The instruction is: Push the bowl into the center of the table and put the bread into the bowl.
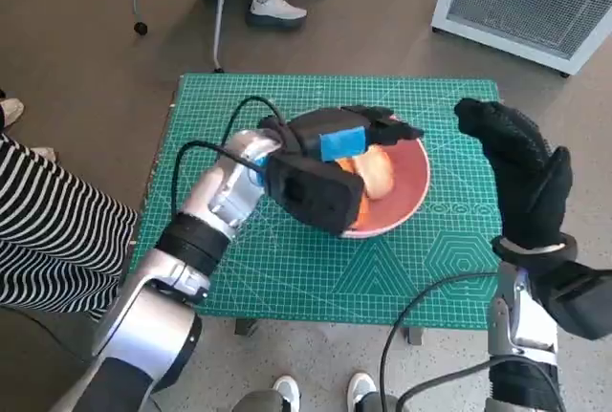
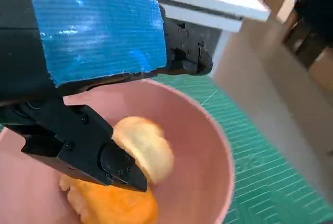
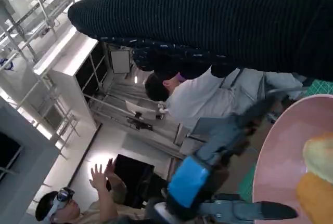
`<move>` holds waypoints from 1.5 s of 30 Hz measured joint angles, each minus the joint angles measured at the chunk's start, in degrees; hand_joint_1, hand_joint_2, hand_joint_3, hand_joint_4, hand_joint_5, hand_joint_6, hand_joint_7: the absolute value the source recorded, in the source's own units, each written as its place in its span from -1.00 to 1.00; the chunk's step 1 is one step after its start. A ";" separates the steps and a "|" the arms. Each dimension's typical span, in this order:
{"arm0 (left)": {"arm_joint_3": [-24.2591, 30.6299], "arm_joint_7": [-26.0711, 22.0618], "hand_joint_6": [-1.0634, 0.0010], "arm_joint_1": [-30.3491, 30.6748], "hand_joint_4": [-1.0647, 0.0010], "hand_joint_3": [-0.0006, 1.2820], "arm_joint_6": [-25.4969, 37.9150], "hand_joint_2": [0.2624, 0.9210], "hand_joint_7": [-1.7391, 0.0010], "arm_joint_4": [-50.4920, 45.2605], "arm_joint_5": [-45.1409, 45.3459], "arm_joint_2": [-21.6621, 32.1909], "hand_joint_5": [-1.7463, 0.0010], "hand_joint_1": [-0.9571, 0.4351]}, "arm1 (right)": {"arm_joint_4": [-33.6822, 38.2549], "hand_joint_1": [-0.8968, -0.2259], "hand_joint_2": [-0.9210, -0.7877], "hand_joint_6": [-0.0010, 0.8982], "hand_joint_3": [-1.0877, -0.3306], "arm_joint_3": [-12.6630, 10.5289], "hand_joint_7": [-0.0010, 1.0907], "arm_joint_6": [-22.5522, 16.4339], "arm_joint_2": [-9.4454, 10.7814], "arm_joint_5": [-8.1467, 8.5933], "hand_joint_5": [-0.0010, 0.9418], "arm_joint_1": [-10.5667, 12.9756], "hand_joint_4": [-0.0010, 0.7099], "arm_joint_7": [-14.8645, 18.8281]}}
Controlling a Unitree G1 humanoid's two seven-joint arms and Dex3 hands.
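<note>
Green cutting mat (image 1: 316, 269) is covering the small table, and the pink bowl (image 1: 406, 192) is sitting near its middle. Bread (image 1: 381, 175) is lying inside the bowl. I am hovering my left hand (image 1: 330, 159) over the bowl, fingers apart just above the bread, gripping nothing. I am holding my right hand (image 1: 521, 168) beside the bowl, raised, fingers spread and empty.

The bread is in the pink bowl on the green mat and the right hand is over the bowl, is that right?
Not quite: it is the left hand over the pink bowl, as the head view shows. The right hand is raised beside it. The bread is in the bowl.
</note>
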 measured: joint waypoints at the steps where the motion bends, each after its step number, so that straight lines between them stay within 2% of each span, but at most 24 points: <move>1: 1.27 -1.19 0.72 0.41 0.96 -0.99 -0.02 0.59 0.86 -0.60 -1.62 0.34 1.00 -0.02 | -0.10 -0.55 -1.00 -0.98 -0.04 0.00 0.05 0.07 0.02 -0.02 -0.99 -0.02 -0.48 -0.11; 7: 8.23 -6.98 0.70 3.89 0.97 -0.99 -0.44 0.61 0.87 -4.88 -11.99 2.45 1.00 -0.10 | -1.17 -0.55 -1.00 -0.97 -0.03 -0.03 0.05 0.55 0.03 -0.06 -0.99 -0.21 -0.47 -0.87; 12: 15.53 -10.75 0.64 7.64 0.94 -0.96 -0.89 0.79 0.88 -7.96 -23.40 2.54 0.99 -0.27 | -2.21 -0.55 -1.00 -0.96 -0.03 -0.12 0.05 0.64 0.01 -0.11 -0.98 -0.61 -0.46 -1.38; 16: 21.20 -11.91 0.61 11.17 0.89 -0.94 -1.35 0.92 0.87 -10.63 -32.54 0.70 0.98 -0.35 | -2.84 -0.54 -1.00 -0.95 -0.03 -0.13 0.05 0.82 0.01 -0.49 -0.99 -1.27 -0.46 -2.22; 18: 23.86 -11.85 0.79 13.33 0.83 -0.82 -1.94 0.94 0.61 -12.60 -36.80 -1.01 0.98 -0.41 | -2.99 -0.52 -1.00 -0.95 -0.03 -0.09 0.05 1.16 0.03 -1.05 -0.99 -1.74 -0.46 -2.94; 21: 27.04 -9.88 0.93 17.08 0.79 -0.71 -2.59 0.97 0.38 -16.89 -41.93 -4.71 0.98 -0.47 | -3.42 -0.51 -1.00 -0.94 -0.03 0.07 0.05 1.42 0.14 -1.87 -0.99 -2.54 -0.46 -4.45; 27: 28.65 -6.20 0.99 21.50 0.73 -0.55 -3.12 1.00 0.26 -21.66 -43.87 -8.90 0.96 -0.53 | -3.80 -0.49 -1.00 -0.94 -0.04 0.61 0.05 1.48 0.52 -4.28 -0.99 -3.89 -0.47 -6.66; 29: 28.64 -5.44 1.00 22.66 0.72 -0.52 -3.53 1.00 0.26 -22.66 -43.56 -9.47 0.96 -0.54 | -3.89 -0.49 -1.00 -0.94 -0.05 0.73 0.05 1.48 0.53 -5.54 -1.00 -4.22 -0.48 -7.52; 35: 28.22 -4.30 1.00 24.73 0.66 -0.49 -3.67 1.00 0.26 -24.48 -42.82 -10.86 0.94 -0.56 | -4.32 -0.50 -1.00 -0.94 -0.06 1.36 0.05 1.55 0.53 -7.67 -1.00 -4.78 -0.49 -9.29; 45: 28.09 -4.00 1.00 25.16 0.66 -0.49 -3.47 1.00 0.27 -26.60 -42.71 -10.72 0.93 -0.56 | -4.90 -0.56 -1.00 -0.95 -0.08 1.97 0.04 2.21 0.32 -9.29 -1.00 -5.64 -0.49 -10.77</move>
